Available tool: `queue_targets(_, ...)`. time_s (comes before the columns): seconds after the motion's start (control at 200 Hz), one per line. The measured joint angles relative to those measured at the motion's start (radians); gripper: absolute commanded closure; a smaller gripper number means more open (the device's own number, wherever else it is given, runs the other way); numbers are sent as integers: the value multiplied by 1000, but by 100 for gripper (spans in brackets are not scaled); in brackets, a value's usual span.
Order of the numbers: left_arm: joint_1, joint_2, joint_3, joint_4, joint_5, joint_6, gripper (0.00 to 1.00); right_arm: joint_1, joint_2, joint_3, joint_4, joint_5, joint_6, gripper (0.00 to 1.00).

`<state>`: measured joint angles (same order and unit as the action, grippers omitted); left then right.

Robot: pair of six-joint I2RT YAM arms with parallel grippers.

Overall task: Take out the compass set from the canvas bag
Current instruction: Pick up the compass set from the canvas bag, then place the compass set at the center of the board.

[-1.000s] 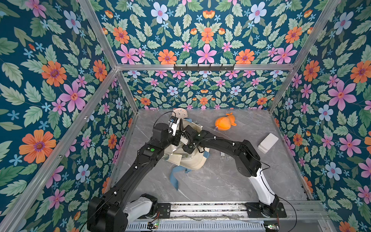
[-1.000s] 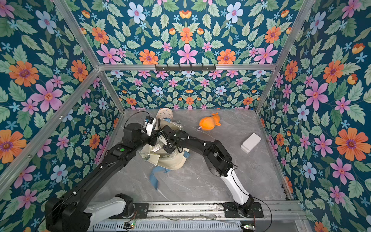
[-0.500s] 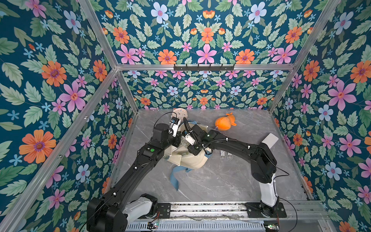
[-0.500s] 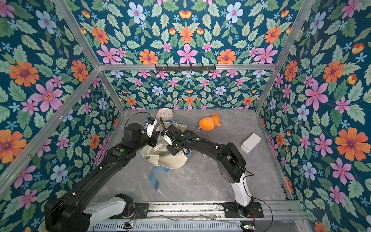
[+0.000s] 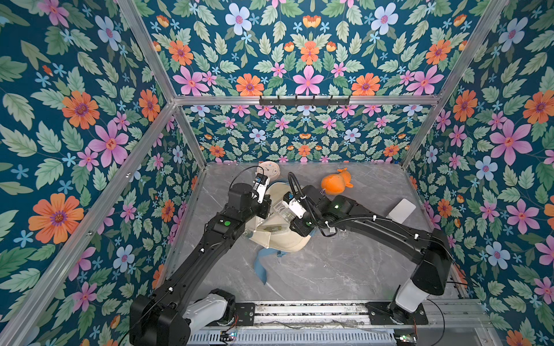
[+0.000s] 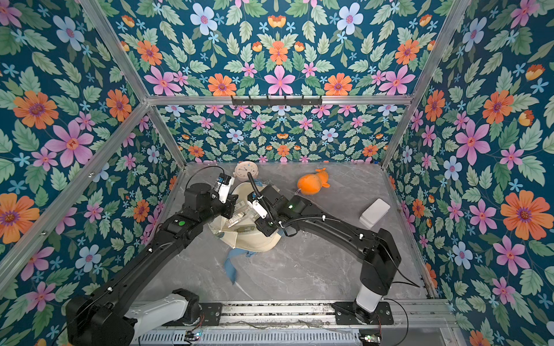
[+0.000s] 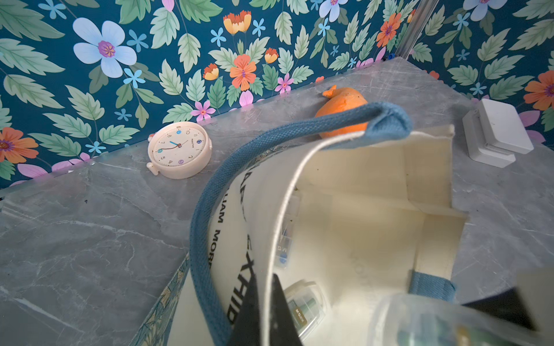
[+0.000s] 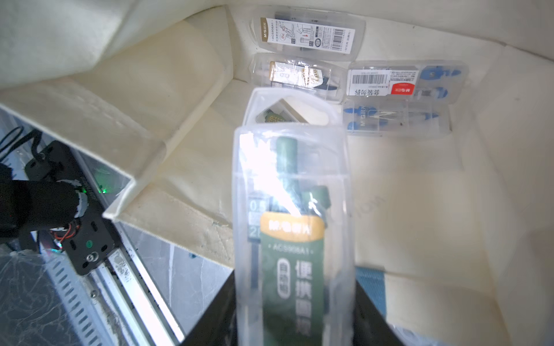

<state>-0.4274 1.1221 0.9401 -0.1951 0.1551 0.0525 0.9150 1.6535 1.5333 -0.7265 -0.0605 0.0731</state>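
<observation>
- At the far left, a round cream clock (image 7: 180,149) lies on the desk (image 5: 329,269) near the wall, apart from the work.
- My left hand (image 7: 263,311) is clenched on the rim of the canvas bag (image 5: 286,244), next to its blue strap handle (image 7: 207,215), and holds the mouth up and open.
- On the bag's bottom lie several other clear cases (image 8: 398,79), side by side.
- My right hand (image 8: 293,326) grasps the compass set (image 8: 290,194), a clear plastic case with a green label, by one end. The case is raised off the others, but I judge it is not yet clear of the bag's mouth.
- The step in hand looks like the withdrawal. Next I need to draw the case back and up past the rim without snagging the canvas, then find bare desk to set it down.
- To the right, an orange plush toy (image 5: 334,183) and a white box (image 5: 401,210) sit well apart from the bag.
</observation>
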Motion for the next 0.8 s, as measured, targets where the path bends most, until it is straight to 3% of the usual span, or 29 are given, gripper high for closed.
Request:
queue_targets(0.14, 0, -1, 1, 0, 0, 0, 100, -68, -113, -32, -45, 4, 7, 60)
queue_targets(0.38, 0, -2, 1, 0, 4, 0, 100, -446, -253, -209, -27, 6, 67, 63)
queue_targets(0.53, 0, -2, 1, 0, 6, 0, 100, -610, -218, -303, 20, -29, 111, 63)
queue_targets(0.8, 0, -2, 1, 0, 8, 0, 100, -741, -65, -394, 106, -74, 167, 62)
